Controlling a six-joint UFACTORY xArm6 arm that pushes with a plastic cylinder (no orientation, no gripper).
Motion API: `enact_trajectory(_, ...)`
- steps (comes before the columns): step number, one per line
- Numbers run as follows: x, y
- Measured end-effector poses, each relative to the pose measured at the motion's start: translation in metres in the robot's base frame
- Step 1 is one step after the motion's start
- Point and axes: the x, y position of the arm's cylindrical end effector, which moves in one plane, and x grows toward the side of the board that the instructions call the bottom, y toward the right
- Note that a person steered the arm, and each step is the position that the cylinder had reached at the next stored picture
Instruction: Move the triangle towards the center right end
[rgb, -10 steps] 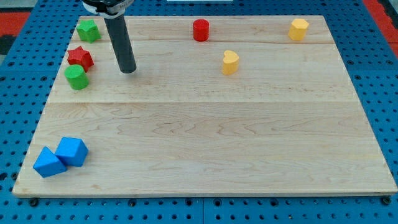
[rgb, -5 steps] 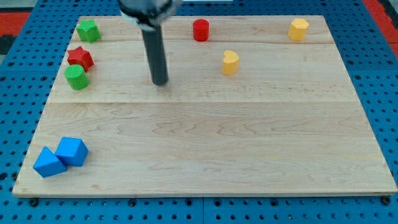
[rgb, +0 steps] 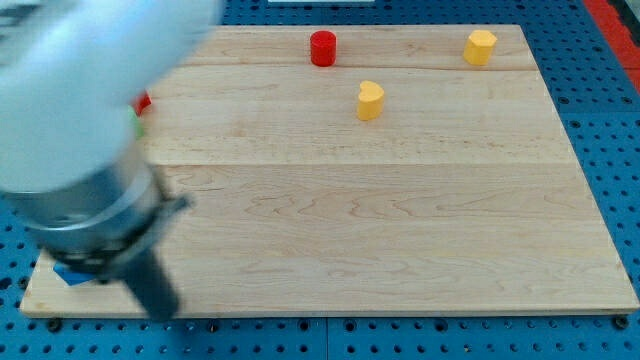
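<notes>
My arm fills the view's left, large and blurred. The dark rod comes down at the view's bottom left, and my tip (rgb: 163, 310) is near the board's bottom edge. A sliver of a blue block (rgb: 68, 272) shows just left of the rod; its shape cannot be made out. The second blue block is hidden behind the arm. A small part of the red star (rgb: 145, 101) shows past the arm's edge. The green blocks are almost wholly hidden.
A red cylinder (rgb: 322, 48) stands at the top middle. A yellow heart-shaped block (rgb: 371, 100) lies below and right of it. A yellow block (rgb: 480, 46) sits at the top right. The wooden board (rgb: 420, 220) lies on a blue pegboard.
My tip has swept from the upper middle-left of the board down to the bottom left, by the blue blocks. The arm now covers the left-hand blocks.
</notes>
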Motion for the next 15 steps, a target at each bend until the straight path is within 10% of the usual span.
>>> enact_trajectory(3, -0.029, -0.113)
enact_trajectory(6, -0.049, 0.099)
enact_trajectory(11, -0.09, 0.09)
enact_trajectory(13, -0.141, 0.233)
enact_trajectory(15, -0.101, 0.198)
